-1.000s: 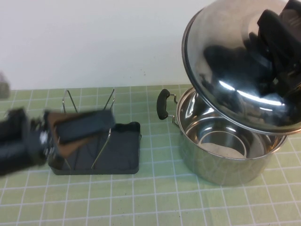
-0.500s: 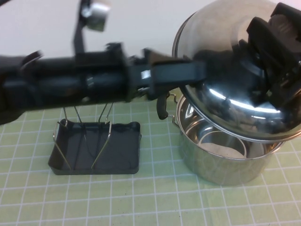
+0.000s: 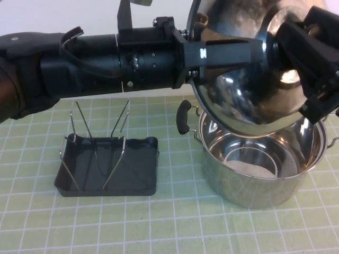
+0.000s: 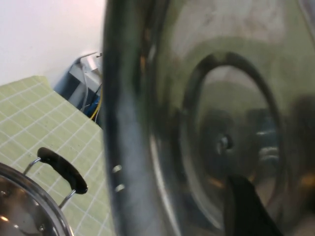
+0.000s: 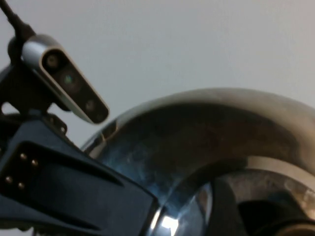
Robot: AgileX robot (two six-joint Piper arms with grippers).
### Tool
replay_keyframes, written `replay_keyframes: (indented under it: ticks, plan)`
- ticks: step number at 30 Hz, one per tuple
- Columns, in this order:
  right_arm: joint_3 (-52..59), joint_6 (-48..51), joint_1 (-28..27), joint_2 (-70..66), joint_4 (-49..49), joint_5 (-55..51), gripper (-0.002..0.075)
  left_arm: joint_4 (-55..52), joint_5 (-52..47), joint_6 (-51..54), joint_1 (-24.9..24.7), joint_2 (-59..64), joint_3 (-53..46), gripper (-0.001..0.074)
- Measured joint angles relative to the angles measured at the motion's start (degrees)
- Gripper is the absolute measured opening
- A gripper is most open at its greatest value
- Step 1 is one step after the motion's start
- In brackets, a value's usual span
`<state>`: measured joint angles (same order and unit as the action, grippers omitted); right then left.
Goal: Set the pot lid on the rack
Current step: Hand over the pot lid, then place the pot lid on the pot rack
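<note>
The shiny domed pot lid (image 3: 238, 100) hangs tilted almost on edge above the steel pot (image 3: 254, 180). My right gripper (image 3: 304, 63) is shut on the knob side of the lid at the upper right and carries it. My left gripper (image 3: 238, 52) reaches in from the left, one finger lying across the lid's outer face. The left wrist view shows the lid's domed outer face with one dark finger (image 4: 243, 206) against it. The lid's dome fills the lower right of the right wrist view (image 5: 206, 123). The dark grey rack (image 3: 132, 169) with wire prongs stands on the mat at the lower left.
The open pot with black side handles (image 3: 183, 119) stands at the right on the green checked mat (image 3: 159, 222). My left arm (image 3: 95, 58) spans the view above the rack. A white wall stands behind.
The lid has tipped more upright and moved a little left. My left arm swung up from beside the rack, across the view, to the lid's knob.
</note>
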<state>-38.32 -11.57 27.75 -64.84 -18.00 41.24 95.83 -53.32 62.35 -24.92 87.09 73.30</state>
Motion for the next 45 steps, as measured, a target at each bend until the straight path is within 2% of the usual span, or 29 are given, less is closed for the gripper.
replay_keyframes:
  ticks: [4, 9, 11, 13, 18, 26, 29, 45]
  plan:
    - [0.0, -0.1, 0.0, 0.1, -0.1, -2.4, 0.0411, -0.7, 0.1, 2.3, 0.0, 0.0, 0.0, 0.0177]
    - [0.0, 1.6, 0.0, 2.1, -0.5, -4.9, 0.0422, -3.0, 3.4, 3.4, -0.1, -2.6, 0.0, 0.0175]
    - [0.0, 3.8, 0.1, 4.0, -1.2, -6.8, 0.0424, -7.2, 6.7, 3.1, -0.5, -4.9, 0.1, 0.0166]
    - [0.0, 5.5, 0.3, 6.0, -1.8, -8.9, 0.0424, -13.8, 11.6, 1.3, -0.7, -7.7, 0.1, 0.0107]
    - [0.0, 8.0, 0.4, 10.8, -1.6, -13.9, 0.0424, -33.2, 18.9, -10.5, -0.2, -13.2, 0.1, 0.0109]
    - [0.0, 8.6, 0.4, 12.2, -1.6, -16.9, 0.0423, -64.5, 18.2, -36.9, -0.2, -14.9, 0.3, 0.0109]
    - [0.0, 9.2, 0.4, 12.2, -1.6, -19.1, 0.0421, -73.0, 18.2, -44.3, -0.2, -13.2, -0.2, 0.0109]
    - [0.0, 9.4, 0.4, 12.2, -1.5, -22.6, 0.042, -86.7, 19.7, -53.6, -0.2, -2.3, -2.7, 0.0108]
